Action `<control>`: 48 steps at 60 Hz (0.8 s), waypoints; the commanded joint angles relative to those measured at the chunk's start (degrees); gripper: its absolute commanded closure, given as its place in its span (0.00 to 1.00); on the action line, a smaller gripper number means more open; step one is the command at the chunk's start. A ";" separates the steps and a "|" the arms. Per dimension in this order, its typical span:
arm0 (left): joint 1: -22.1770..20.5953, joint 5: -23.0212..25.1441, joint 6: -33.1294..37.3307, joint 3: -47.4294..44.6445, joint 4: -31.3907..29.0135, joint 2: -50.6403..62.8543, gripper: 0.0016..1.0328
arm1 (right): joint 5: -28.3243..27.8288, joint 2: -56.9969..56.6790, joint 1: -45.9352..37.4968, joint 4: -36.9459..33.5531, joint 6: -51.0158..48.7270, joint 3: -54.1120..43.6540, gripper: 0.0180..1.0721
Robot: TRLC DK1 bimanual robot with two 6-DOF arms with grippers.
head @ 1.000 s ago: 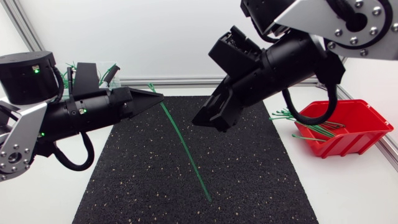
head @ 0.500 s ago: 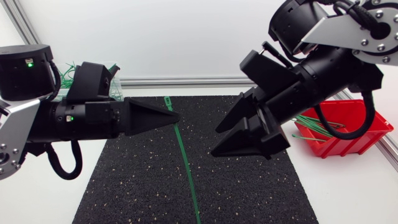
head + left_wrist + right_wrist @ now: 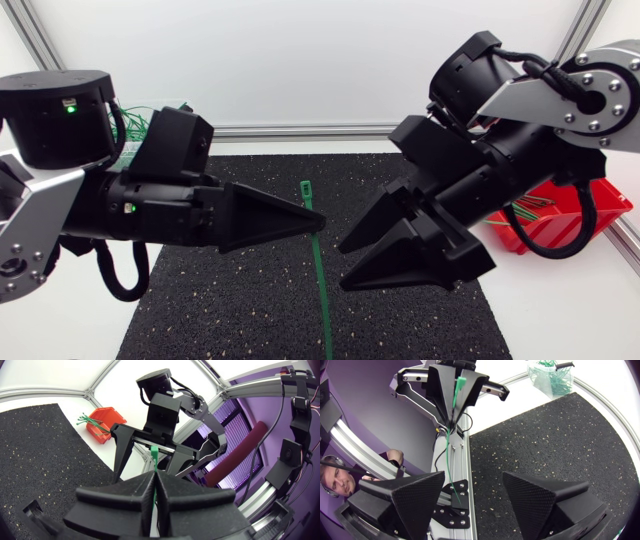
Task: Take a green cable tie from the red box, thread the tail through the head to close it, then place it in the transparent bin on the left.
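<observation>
From above, the left tool (image 3: 316,221) is clenched on the green cable tie (image 3: 321,290) close to its head, over the black mat (image 3: 230,300) at mid-desk. This leaves the long tail free for threading. The right tool (image 3: 342,268) faces it, released and spread, probably ready to take that tail. The red box (image 3: 598,205) sits at the desk's right edge.

In the left wrist view, the tie is pinched between the closed fingers, its head poking out toward the right tool.

In the right wrist view, that tool's fingers stand wide apart around nothing. The clear bin (image 3: 547,377) waits at the far left corner.
</observation>
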 commanded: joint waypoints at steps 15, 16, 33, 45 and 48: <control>-3.22 -1.00 2.16 2.45 2.18 4.18 0.97 | -6.19 0.96 -0.38 2.20 -1.51 -1.23 0.53; -3.39 -1.36 2.25 2.45 2.27 4.18 0.97 | -6.63 1.04 -0.38 2.29 -1.51 -1.41 0.55; -3.39 -2.67 2.51 2.36 2.35 4.18 0.97 | -7.68 0.16 -0.11 3.78 -1.51 -4.22 0.76; -3.75 -3.03 2.43 2.28 2.35 4.10 0.97 | -7.77 -0.45 -0.02 4.13 -1.42 -4.84 0.86; -3.83 -3.11 2.43 2.28 2.35 4.10 0.97 | -8.03 -0.63 0.06 4.13 -1.42 -4.93 0.88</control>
